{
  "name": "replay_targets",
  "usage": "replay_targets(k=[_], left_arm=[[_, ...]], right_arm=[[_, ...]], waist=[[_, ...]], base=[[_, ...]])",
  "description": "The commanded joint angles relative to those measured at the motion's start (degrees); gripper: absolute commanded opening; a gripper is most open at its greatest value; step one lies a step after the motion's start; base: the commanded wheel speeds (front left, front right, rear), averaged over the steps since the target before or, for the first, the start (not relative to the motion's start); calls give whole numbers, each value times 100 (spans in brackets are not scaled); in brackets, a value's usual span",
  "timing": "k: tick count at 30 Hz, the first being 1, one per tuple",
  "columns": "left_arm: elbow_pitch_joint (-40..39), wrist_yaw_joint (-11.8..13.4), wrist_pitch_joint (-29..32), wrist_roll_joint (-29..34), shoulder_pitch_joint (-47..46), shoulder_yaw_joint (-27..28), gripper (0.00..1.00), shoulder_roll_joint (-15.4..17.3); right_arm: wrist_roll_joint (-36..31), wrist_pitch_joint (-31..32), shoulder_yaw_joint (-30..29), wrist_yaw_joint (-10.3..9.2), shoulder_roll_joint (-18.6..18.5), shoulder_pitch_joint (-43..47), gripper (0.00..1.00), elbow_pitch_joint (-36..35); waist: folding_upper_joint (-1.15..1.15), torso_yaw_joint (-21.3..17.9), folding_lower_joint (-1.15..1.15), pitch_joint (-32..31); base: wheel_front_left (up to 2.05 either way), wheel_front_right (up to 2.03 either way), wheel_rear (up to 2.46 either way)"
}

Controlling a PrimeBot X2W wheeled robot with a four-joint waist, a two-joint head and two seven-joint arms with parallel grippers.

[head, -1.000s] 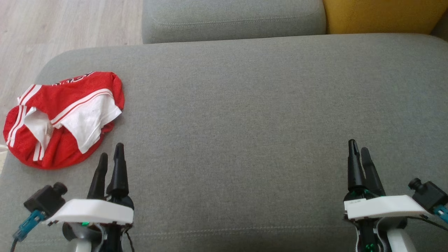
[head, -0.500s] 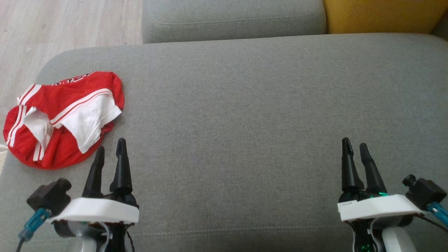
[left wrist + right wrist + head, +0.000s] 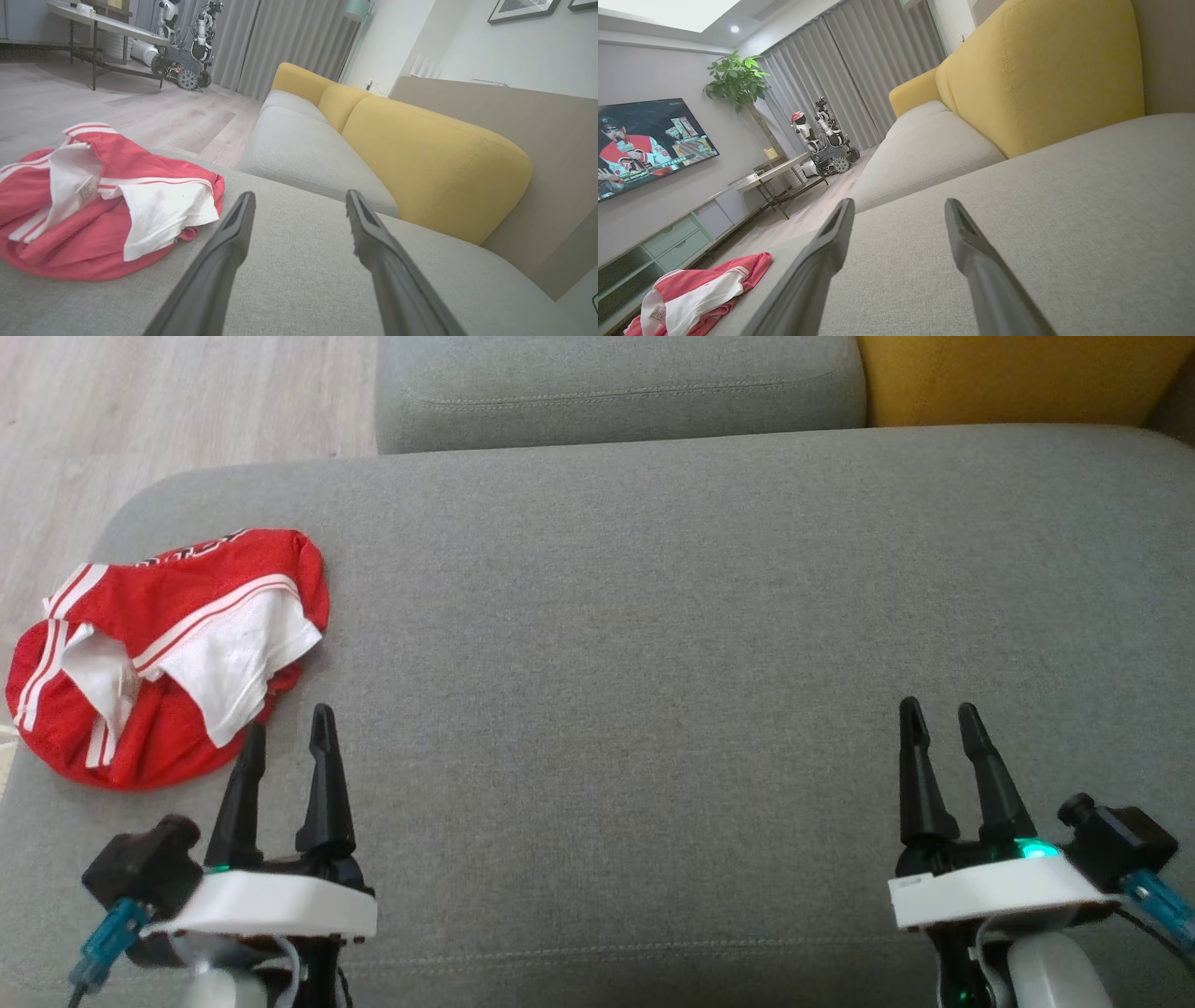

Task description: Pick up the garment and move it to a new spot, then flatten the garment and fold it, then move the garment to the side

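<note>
The garment (image 3: pixel 159 653) is red with white stripes and white panels. The seat (image 3: pixel 653 616) is plain grey, the cushion (image 3: pixel 1018 378) yellow, the floor (image 3: pixel 140 411) pale wood-grain. The left gripper (image 3: pixel 288 721) and right gripper (image 3: pixel 938 711) are black.

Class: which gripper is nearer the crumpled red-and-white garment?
Left. The left gripper stands open close beside the garment's near edge; the right gripper, also open, is far across the grey cushion.

The garment (image 3: pixel 159 653) lies on the cushion (image 3: pixel 653 616) at its left end, just beside the left gripper (image 3: pixel 288 721)
</note>
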Motion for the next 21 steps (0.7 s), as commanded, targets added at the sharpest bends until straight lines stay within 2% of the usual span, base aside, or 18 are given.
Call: replay_targets(k=[1, 21], left_arm=[[-274, 39, -106, 227, -176, 133, 100, 79], [-434, 8, -423, 1453, -49, 21, 100, 94]], right_arm=[[-241, -100, 173, 36, -39, -322, 100, -255], [-1659, -417, 315, 43, -43, -302, 100, -505]], waist=[[0, 5, 0, 1], [0, 28, 0, -28]], base=[[0, 0, 0], [0, 0, 0]])
